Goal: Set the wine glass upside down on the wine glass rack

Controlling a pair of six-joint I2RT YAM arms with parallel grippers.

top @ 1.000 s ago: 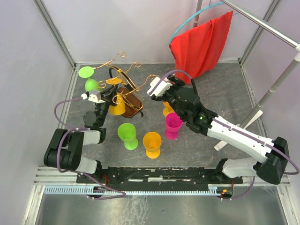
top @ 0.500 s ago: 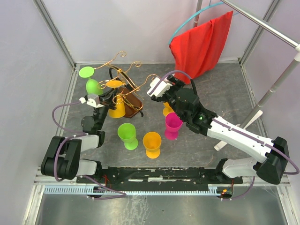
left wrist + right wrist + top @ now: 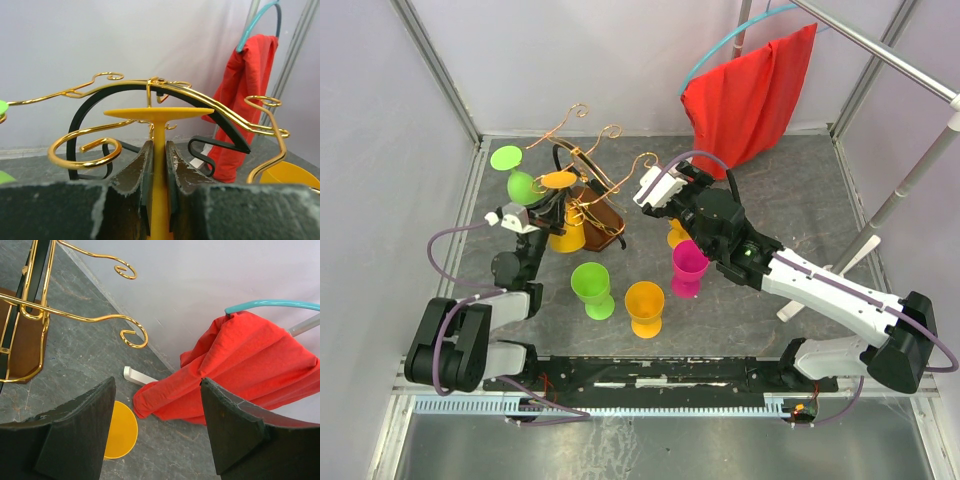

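Left gripper (image 3: pixel 159 150) pinching stem of orange wine glass (image 3: pixel 159 113). Glass inverted, foot disc up, bowel end below view. Foot sits just above curved gold arm of wine glass rack (image 3: pixel 200 97); contact unclear. Right gripper (image 3: pixel 157 425) spread wide, nothing between fingers, hovering over yellow goblet (image 3: pixel 120 432) on table (image 3: pixel 75 355). Red cloth (image 3: pixel 240 370) just beyond.

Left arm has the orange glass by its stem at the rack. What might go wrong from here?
The foot of the orange glass appears close above the gold wires of the rack; it may snag and twist in the left gripper. Jolting the rack might shake off the hanging green glass. The open right gripper hovers near the scrolls.
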